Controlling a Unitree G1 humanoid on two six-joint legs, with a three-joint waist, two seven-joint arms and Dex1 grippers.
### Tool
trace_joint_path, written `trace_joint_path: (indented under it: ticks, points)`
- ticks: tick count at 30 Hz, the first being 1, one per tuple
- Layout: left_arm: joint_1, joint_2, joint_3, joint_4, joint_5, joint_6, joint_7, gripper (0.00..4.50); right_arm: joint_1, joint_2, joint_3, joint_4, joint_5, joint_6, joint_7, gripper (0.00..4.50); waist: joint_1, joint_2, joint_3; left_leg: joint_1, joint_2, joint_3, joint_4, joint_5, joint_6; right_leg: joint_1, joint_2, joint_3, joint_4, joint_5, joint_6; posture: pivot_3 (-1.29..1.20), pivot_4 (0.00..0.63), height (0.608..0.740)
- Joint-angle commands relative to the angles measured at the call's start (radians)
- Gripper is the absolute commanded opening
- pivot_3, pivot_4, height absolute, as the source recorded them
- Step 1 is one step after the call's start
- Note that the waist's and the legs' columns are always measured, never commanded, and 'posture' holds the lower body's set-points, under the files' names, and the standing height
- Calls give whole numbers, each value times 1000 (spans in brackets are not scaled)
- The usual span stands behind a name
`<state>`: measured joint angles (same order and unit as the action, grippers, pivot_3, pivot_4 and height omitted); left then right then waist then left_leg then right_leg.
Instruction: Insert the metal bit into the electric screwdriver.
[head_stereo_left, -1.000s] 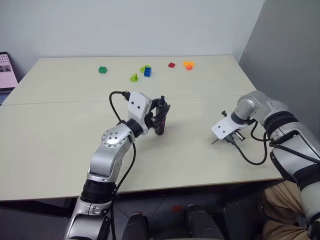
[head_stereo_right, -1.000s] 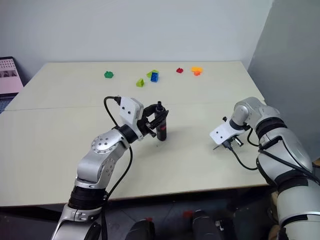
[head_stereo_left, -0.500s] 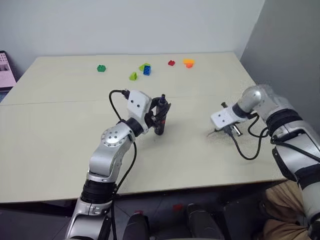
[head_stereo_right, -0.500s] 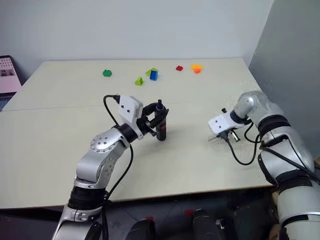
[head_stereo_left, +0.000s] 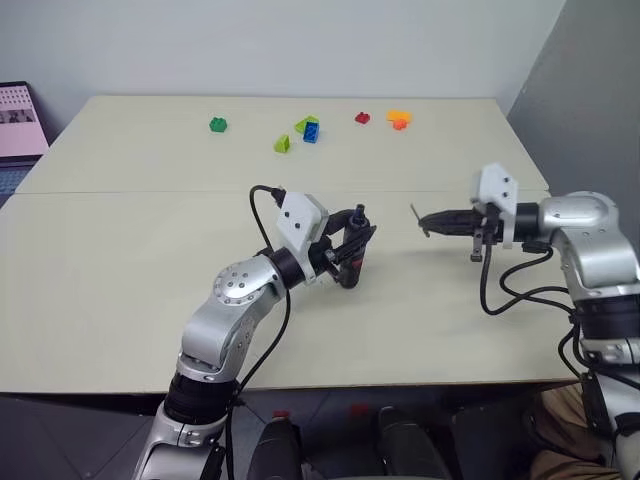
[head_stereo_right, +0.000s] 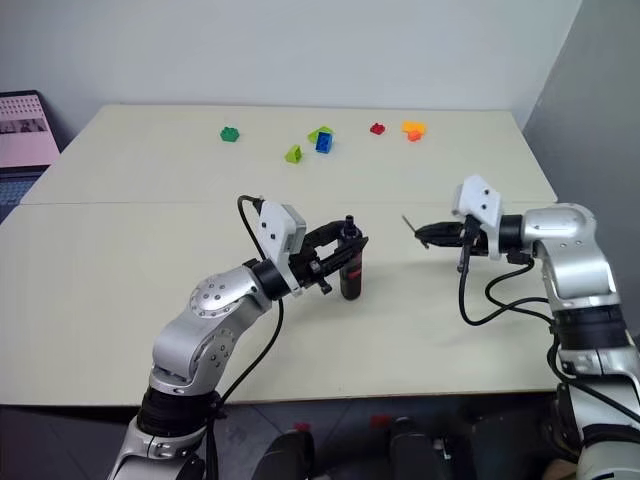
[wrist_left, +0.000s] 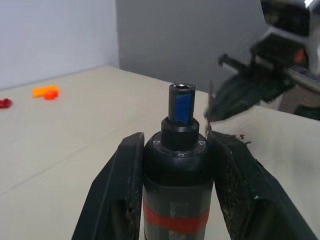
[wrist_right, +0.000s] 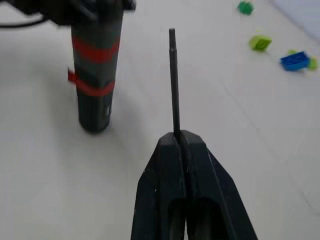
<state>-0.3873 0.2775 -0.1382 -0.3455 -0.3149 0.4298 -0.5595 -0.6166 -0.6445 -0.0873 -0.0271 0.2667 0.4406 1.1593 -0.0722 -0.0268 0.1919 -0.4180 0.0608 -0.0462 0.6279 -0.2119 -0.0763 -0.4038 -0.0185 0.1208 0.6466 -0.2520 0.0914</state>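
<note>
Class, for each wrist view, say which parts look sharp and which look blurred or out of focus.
Left wrist view: the screwdriver tip is sharp; the right hand behind it and the orange bricks are soft. Right wrist view: the bit is fairly crisp; the screwdriver and the blue brick look blurred.

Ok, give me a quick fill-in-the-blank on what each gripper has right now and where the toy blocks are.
1. The left gripper is shut on the ____.
2. The right gripper pinches the thin metal ____.
3. The electric screwdriver stands ____ on the table.
4. The toy blocks lie near the table's ____ edge.

Missing words: electric screwdriver; bit; upright; far
</note>
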Motion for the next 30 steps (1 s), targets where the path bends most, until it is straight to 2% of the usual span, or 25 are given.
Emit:
trace_joint_path:
  ticks: [1,9,18,23,30]
  points:
    - [5,-18,-7,3,56,-135,20,1615,30,47,-77,-156,115,132,-134,0,-1,0,0,0,0,0,0,0,0,0,0,0,0,0,0,0,150,740]
    - [31,-82,11,67,114,-225,110,1615,-4,157,-100,-248,234,205,-324,0,0,0,0,0,-1,2,2,3,3,0,0,3,-1,0,-2,0,150,740]
    - [40,-137,16,58,147,-216,212,1615,-67,238,-37,-280,264,209,-440,0,0,0,0,0,0,2,1,3,3,-1,0,2,-1,3,2,0,150,740]
    - [32,-156,4,60,174,-215,252,1614,-95,280,-9,-286,287,222,-476,0,0,0,0,-1,0,2,1,3,3,-1,1,2,0,2,2,0,150,740]
    - [23,-167,-6,58,176,-204,252,1614,-102,278,0,-277,325,227,-475,0,12,0,0,-1,0,2,1,3,3,-1,1,2,-1,3,2,0,150,740]
